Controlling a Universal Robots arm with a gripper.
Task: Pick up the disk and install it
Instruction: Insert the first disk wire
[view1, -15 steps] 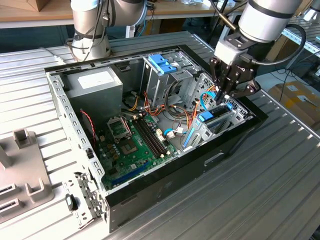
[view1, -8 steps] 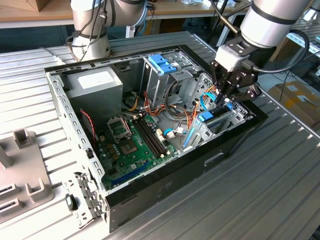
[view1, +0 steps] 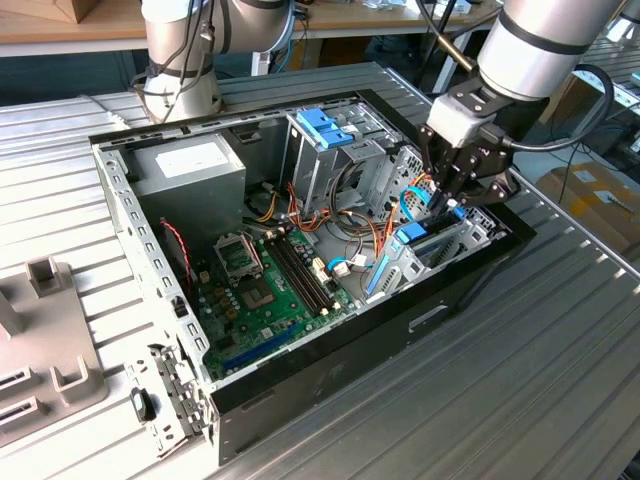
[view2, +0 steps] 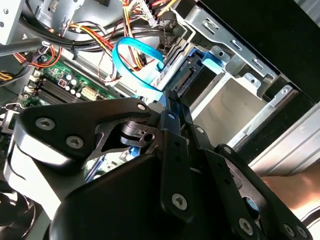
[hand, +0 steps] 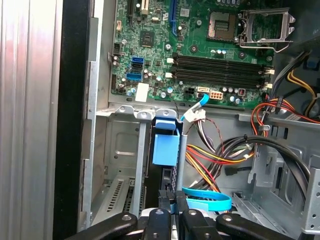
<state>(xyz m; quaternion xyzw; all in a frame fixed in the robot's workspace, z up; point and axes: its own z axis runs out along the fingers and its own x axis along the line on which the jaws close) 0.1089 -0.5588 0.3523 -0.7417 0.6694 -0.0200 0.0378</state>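
The pincer (view1: 447, 200) reached into the open computer case (view1: 300, 372), its fingers (hand: 163, 206) clamped on the near edge of the disk (hand: 165, 147). The disk stood on edge straight ahead of the fingertips, with its light-blue frame between the drive bay (hand: 122, 145) walls. Beyond the disk's far end lay the motherboard (hand: 200, 45). A blue cable (hand: 210, 202) curled just beside the pincer.

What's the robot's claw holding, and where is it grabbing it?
The gripper looks to be pinching the disk by its narrow end, while the disk stands on edge in the drive bay.
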